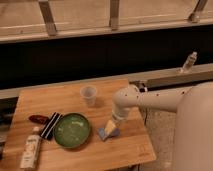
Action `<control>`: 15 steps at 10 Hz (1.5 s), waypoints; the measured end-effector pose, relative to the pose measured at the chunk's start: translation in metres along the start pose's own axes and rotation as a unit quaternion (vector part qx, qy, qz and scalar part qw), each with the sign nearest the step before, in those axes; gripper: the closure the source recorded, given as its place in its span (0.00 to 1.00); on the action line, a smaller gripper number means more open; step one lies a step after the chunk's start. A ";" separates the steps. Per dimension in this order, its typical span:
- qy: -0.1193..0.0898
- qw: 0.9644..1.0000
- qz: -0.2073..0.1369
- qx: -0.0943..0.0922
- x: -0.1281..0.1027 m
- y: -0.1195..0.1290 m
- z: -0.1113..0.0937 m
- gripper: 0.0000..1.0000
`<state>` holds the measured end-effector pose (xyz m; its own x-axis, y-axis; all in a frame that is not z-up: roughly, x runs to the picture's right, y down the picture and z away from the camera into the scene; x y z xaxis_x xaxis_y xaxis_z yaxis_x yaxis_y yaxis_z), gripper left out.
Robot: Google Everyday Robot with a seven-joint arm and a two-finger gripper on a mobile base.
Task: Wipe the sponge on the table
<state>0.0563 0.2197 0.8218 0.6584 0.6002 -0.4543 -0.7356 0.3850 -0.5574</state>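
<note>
While the white arm (150, 98) reaches in from the right, bends at a rounded joint and drops steeply, the gripper (110, 127) points down at the wooden surface (132, 147). Its tip meets the blue-grey sponge (106, 134) lying directly beneath, though whether it is spread or closed cannot be told. Just left of the gripper sits a green bowl (72, 130), and behind it a clear cup (88, 94). Far left lies a bottle (31, 149) whose label cannot be read.

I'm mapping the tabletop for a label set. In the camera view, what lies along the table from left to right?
White bottle → black striped bar → green bowl → sponge, with the claw directly over it.
</note>
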 end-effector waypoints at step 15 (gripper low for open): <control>-0.007 1.000 0.015 0.000 0.007 -0.017 -0.018 1.00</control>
<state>0.0764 0.2048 0.8161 0.6336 0.6208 -0.4616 -0.7552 0.3667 -0.5433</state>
